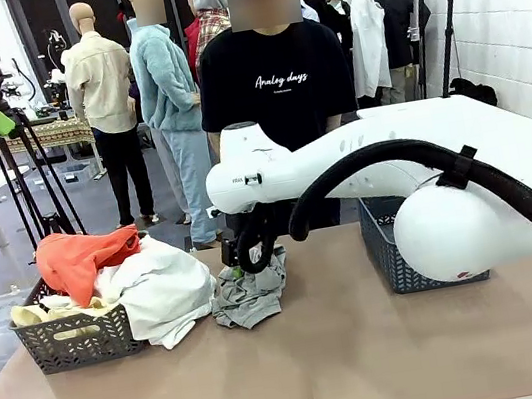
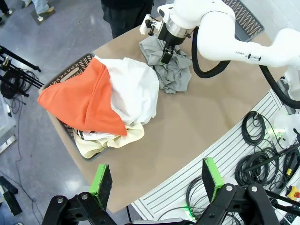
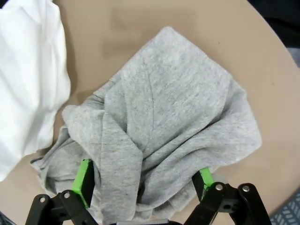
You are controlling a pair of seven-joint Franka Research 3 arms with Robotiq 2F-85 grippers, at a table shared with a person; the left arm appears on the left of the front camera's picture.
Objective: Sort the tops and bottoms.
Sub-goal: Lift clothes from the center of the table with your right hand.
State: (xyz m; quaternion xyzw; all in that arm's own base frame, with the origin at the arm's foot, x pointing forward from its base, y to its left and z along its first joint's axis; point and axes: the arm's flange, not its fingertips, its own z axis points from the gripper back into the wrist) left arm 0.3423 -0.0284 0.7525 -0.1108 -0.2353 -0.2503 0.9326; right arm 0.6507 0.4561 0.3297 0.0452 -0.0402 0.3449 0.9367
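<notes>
Right, from the front view I see my right arm (image 1: 422, 160) reaching across the middle of the table (image 1: 350, 348), its gripper (image 1: 251, 252) pointing down into a crumpled grey garment (image 1: 252, 293) that lies on the tabletop near the far edge. To the left of it stands a dark grey basket (image 1: 71, 340) heaped with clothes: an orange-red garment (image 1: 78, 262) on top, a white garment (image 1: 163, 287) spilling over the basket's right side onto the table, and a pale yellow garment (image 1: 36, 315) showing at the left rim. A blue basket (image 1: 391, 251) sits behind my right arm's elbow. A person in a black T-shirt (image 1: 273, 82) stands at the far side.

From the left wrist view, my left gripper (image 2: 157, 185) hangs high over the near table edge, fingers spread wide with nothing between them. Below I see the orange-red garment (image 2: 86, 101) draped over the white garment (image 2: 133, 91), the pale yellow garment (image 2: 110, 139) poking out underneath, and the grey garment (image 2: 176, 70) just beside the pile with the right gripper (image 2: 166, 55) pressed into it.

From the right wrist view, my right gripper (image 3: 143, 180) is spread wide, its green pads (image 3: 84, 176) straddling folds of the grey garment (image 3: 173, 112); the cloth bunches between the fingers but is not clamped. The white garment (image 3: 28, 70) lies at the left, touching the grey one's edge.
</notes>
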